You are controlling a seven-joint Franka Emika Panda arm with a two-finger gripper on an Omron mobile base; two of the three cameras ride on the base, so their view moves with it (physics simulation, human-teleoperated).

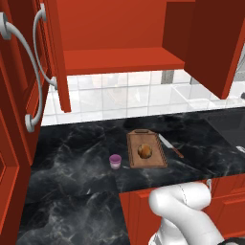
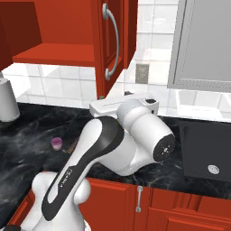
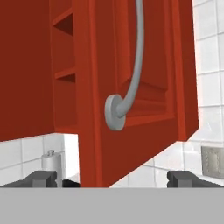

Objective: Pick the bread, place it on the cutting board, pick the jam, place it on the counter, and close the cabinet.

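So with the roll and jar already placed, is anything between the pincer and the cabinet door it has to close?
Nothing visible. In the hand view the open pincer faces the open door and its silver handle, with only clear space between them.

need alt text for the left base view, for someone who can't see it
An open red wall cabinet hangs above a black marble counter. On it, a brown roll sits on a wooden cutting board, with a small purple jam jar to the board's left and a knife to its right.
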